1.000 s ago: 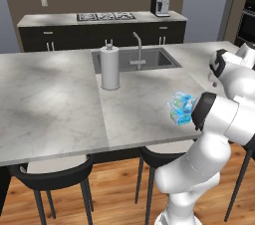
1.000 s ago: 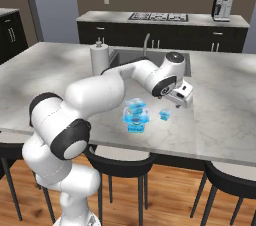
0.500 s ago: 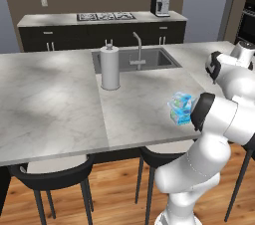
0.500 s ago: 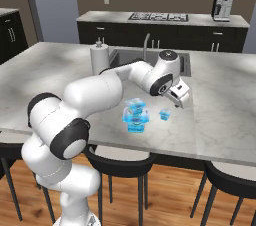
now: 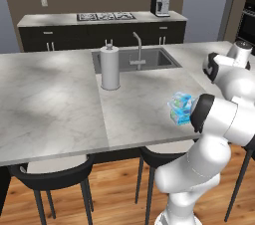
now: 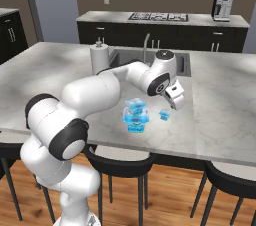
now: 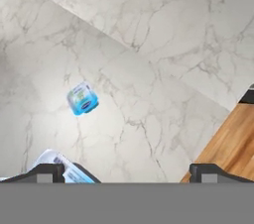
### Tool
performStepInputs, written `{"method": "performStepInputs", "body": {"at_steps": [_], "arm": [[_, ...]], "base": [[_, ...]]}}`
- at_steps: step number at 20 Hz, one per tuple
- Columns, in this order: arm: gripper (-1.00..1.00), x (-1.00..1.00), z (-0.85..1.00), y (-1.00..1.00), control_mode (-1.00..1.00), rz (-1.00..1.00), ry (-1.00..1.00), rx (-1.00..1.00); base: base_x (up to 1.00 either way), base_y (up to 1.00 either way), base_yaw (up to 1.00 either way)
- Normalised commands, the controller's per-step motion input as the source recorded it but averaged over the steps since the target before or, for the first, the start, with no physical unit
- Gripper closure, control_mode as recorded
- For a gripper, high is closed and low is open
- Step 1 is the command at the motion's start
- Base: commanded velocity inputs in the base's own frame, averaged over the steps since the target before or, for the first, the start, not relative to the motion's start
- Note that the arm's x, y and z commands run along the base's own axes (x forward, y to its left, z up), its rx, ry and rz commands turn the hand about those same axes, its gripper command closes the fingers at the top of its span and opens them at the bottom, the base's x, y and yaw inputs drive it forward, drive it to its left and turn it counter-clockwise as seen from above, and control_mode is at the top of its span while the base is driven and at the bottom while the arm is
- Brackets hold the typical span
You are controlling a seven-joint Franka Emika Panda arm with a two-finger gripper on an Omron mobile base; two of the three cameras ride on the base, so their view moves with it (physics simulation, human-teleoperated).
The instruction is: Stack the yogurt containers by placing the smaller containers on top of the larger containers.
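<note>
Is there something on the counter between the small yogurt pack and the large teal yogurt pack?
No. In the right base view, only bare marble counter lies between the small yogurt pack and the large teal yogurt pack; they stand apart, not touching.

— Can any writing be read on the smaller yogurt pack?
— None can be made out; only a dark blue oval patch is seen on its face in the hand view, too blurred for letters.

— And on the larger yogurt pack?
— Green and white marks are seen on it in the right base view, but no word or number can be read.

— Is anything printed on the paper-towel roll or the coffee machine?
— No label can be told on either.

— Any signs on the marble counter?
— Nothing legible is shown there.
</note>
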Motion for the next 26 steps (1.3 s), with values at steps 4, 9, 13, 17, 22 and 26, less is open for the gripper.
{"method": "performStepInputs", "body": {"at_steps": [4, 9, 13, 17, 22, 26], "arm": [[-1.00, 0.00, -0.02, 0.04, -1.00, -0.05, -0.01, 0.00], [-1.00, 0.00, -0.14, 0.06, -1.00, -0.03, 0.00, 0.03], [-1.00, 0.00, -0.05, 0.11, -1.00, 0.00, 0.04, 0.08], [-1.00, 0.00, -0.04, 0.11, -1.00, 0.00, 0.07, 0.10], [-1.00, 0.01, -0.09, 0.08, -1.00, 0.00, 0.08, 0.09], [-1.00, 0.05, -0.14, 0.03, -1.00, 0.00, 0.07, 0.06]], "base": [[0.00, 0.00, 0.00], [0.00, 0.00, 0.00], [0.00, 0.00, 0.00], [0.00, 0.00, 0.00], [0.00, 0.00, 0.00], [0.00, 0.00, 0.00]]}}
